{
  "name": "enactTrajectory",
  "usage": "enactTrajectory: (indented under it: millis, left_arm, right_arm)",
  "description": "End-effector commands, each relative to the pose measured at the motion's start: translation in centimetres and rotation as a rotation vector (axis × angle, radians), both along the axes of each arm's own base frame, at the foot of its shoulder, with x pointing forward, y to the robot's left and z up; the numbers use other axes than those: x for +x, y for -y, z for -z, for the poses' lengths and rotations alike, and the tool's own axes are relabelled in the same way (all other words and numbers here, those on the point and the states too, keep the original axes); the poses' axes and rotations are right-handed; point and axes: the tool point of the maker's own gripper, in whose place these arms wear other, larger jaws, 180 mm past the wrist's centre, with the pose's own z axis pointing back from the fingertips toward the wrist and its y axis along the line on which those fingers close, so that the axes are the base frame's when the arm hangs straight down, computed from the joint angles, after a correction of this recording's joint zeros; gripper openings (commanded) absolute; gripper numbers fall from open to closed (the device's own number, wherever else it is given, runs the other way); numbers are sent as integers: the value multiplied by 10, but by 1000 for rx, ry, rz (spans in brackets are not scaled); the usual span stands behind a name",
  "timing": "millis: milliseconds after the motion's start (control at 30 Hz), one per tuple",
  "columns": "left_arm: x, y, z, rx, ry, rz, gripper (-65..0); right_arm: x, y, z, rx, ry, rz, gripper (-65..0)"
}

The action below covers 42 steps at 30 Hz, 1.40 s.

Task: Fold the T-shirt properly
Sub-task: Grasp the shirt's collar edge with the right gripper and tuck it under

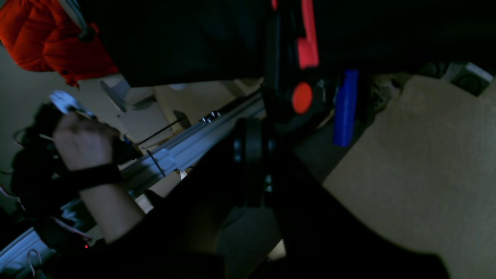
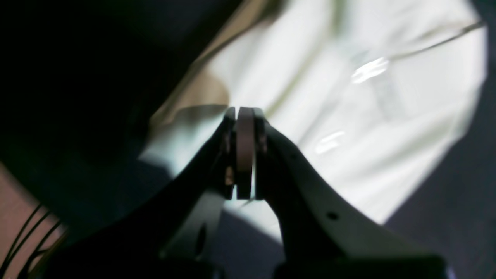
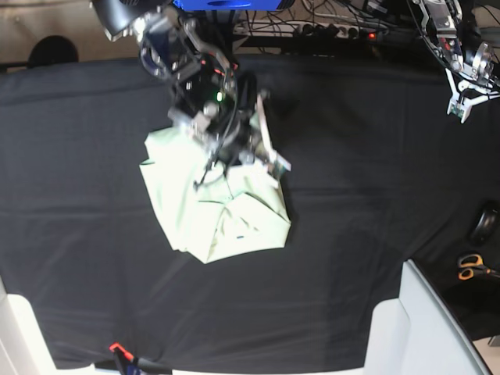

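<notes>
The pale mint-green T-shirt lies crumpled in a loose heap near the middle of the black table cloth. My right gripper hangs over the heap's upper part. In the right wrist view its jaws are pressed together, with the bright T-shirt spread behind them and no fold visibly pinched. My left gripper is far off at the back right corner, away from the cloth, and it is shut. The left wrist view shows only dark shapes where the fingers lie.
Orange-handled scissors and a dark round object lie at the right edge. A white panel cuts into the front right corner. Cables and a power strip run along the back. A person's hand shows beside an aluminium rail.
</notes>
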Motion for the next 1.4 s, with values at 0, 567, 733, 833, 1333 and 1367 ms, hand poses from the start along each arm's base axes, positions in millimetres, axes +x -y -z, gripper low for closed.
enactTrajectory:
  millis: [0, 567, 733, 833, 1333, 1367]
  left_arm:
    - [4, -8, -12, 42, 16, 0, -650]
    - [4, -8, -12, 42, 16, 0, -650]
    - [4, -8, -12, 42, 16, 0, -650]
    - [3, -7, -11, 40, 16, 0, -650]
    - [2, -3, -8, 30, 16, -6, -650]
    - [2, -3, -8, 30, 16, -6, -650]
  right_arm:
    - [10, -6, -7, 19, 24, 0, -649]
    - [13, -22, 36, 22, -62, -40, -649]
    - [15, -31, 30, 24, -47, -72, -649]
    - [15, -37, 27, 16, -36, -100, -649]
    - [13, -39, 36, 3, -58, -112, -649]
    - [9, -43, 37, -2, -61, -132, -649]
